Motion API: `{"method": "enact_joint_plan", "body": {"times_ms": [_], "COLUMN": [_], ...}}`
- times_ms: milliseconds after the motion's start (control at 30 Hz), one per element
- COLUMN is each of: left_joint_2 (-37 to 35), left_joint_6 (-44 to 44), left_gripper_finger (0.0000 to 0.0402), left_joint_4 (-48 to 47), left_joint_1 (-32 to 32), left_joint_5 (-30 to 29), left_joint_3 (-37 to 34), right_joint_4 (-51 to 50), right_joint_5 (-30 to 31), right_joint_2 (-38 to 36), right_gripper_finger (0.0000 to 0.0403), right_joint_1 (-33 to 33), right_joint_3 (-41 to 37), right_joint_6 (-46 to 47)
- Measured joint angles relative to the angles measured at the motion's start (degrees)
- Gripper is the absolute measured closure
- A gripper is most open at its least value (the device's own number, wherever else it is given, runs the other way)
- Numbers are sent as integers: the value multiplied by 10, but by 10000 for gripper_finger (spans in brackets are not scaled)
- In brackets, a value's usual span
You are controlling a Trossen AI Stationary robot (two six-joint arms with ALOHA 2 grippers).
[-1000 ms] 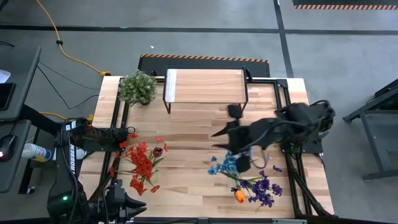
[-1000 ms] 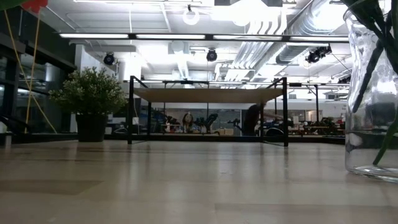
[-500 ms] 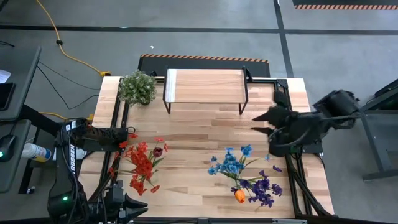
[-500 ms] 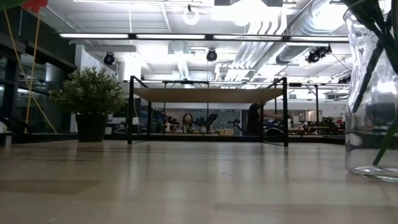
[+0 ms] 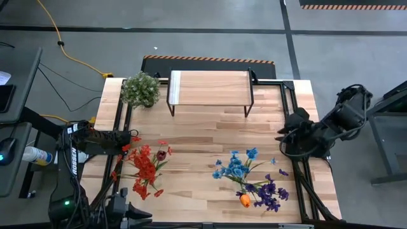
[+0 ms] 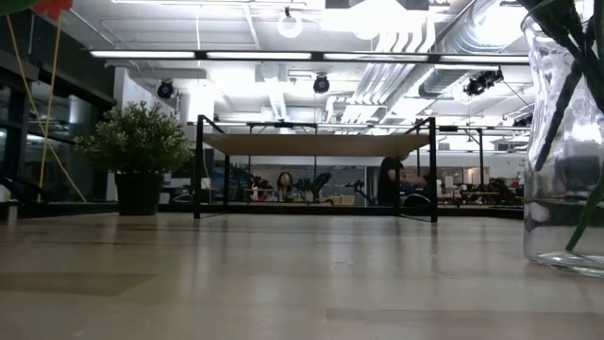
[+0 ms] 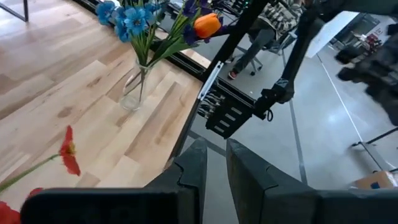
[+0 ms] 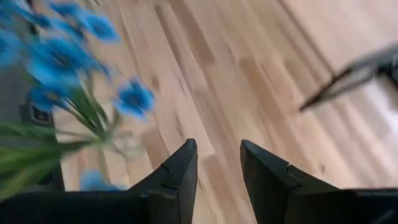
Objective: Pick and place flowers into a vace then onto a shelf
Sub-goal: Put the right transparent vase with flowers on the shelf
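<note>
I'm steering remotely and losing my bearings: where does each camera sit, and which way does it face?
High view: overhead, straight down on the light wooden table; both dark arms show, left gripper, right gripper.
Low view: table-top height, level toward the wooden-topped, black-legged shelf; no arm shows.
Left wrist view: past its own narrowly gapped fingers toward the clear glass vase.
Right wrist view: past its own parted fingers down at the blue flowers.
Shared: both wrist views show those blue flowers.
</note>
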Motion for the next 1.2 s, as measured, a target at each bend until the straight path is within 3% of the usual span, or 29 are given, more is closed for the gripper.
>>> {"method": "enact_joint_plan", "body": {"times_ms": [200,433,900,1200], "left_joint_2": [0,0,0,0], "left_joint_6": [0,0,0,-2], "left_gripper_finger": [307,307,307,307], "left_joint_4": [8,3,3,4], "left_joint_1": [0,0,0,0], "left_joint_5": [22,41,60,60], "left_joint_3": [0,0,0,0], "right_joint_4": [27,153,503,614], "right_joint_5": [-28,-74,-75,-72], "right_joint_2": [-63,-87,-85,-85], "right_gripper_finger": [289,289,289,289], "right_joint_1": [41,87,125,125], "right_joint_3": [-140,-279,-493,-578], "right_joint_6": [115,192,236,237]}}
